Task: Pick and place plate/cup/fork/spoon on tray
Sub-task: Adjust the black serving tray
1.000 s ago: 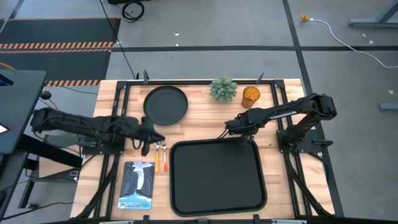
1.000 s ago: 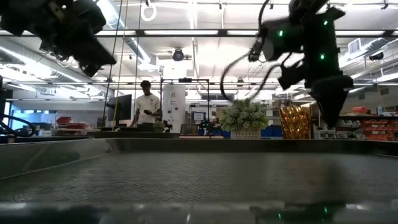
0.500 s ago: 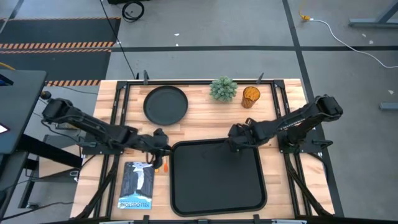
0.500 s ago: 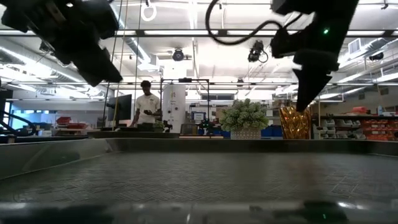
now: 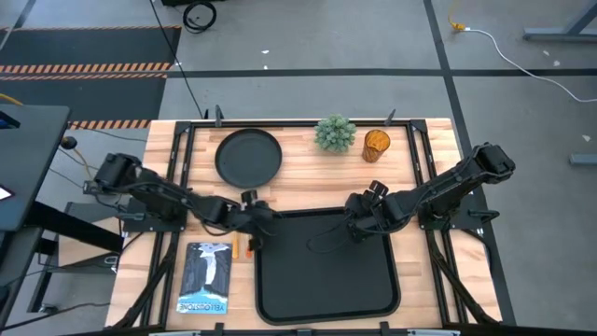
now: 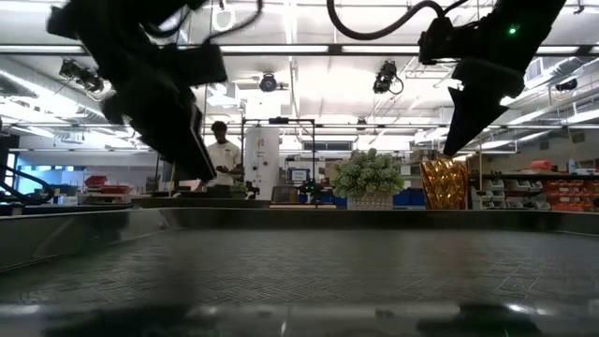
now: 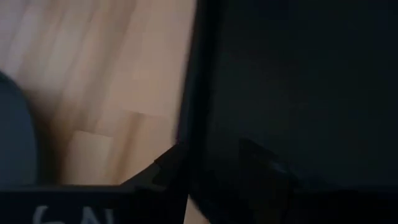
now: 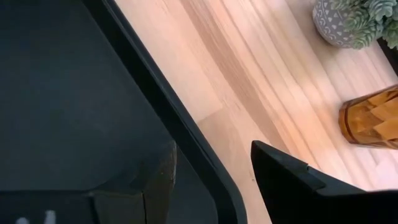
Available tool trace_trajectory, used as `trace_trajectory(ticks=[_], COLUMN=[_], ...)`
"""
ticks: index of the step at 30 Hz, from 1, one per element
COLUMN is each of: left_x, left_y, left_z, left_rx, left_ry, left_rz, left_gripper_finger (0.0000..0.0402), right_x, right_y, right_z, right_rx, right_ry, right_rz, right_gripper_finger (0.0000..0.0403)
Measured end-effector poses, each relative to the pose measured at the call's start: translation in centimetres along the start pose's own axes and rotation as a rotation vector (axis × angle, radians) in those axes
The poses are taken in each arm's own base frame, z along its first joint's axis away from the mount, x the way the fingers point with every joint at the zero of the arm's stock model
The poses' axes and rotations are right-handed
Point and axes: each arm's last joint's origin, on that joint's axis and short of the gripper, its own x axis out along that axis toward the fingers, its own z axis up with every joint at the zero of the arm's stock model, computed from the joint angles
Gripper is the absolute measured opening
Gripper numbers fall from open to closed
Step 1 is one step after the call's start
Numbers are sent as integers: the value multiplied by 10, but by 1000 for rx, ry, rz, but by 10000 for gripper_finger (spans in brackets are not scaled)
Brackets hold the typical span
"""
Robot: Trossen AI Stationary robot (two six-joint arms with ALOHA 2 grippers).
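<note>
The black tray (image 5: pixel 326 280) lies at the table's near middle. My left gripper (image 5: pixel 266 224) hangs open over its far-left corner, the rim (image 7: pixel 196 93) running between the fingers. My right gripper (image 5: pixel 353 227) hangs open over the tray's far-right part, its fingers either side of the rim (image 8: pixel 186 143). In the low view both grippers stand above the tray floor. The round black plate (image 5: pixel 248 156) rests flat at the far left. The amber cup (image 5: pixel 376 145) stands upright at the far right. An orange utensil handle (image 5: pixel 235 246) lies left of the tray; fork or spoon, I cannot tell.
A small potted plant (image 5: pixel 335 133) stands between plate and cup at the far edge. A dark booklet (image 5: pixel 205 277) lies near the front edge, left of the tray. Bare wood shows between the tray's far rim and the plate, plant and cup. A person stands far behind the table (image 6: pixel 222 159).
My left gripper has gone toward the table's right edge, from above the utensils to the tray's far-left corner, the arm stretching out. My right gripper has gone a little toward the near edge, from the tray's far rim to over the tray, and has risen.
</note>
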Motion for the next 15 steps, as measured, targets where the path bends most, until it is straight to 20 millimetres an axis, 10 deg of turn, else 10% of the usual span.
trace_trajectory(ticks=[15], left_x=[25], left_y=[5], left_z=[-3], left_rx=[13], left_ry=[50], left_rz=[173], left_gripper_finger=[142], right_x=[0], right_y=[0], right_z=[-1], right_rx=[-91], right_ry=[8], right_rz=[-3], right_gripper_finger=[215])
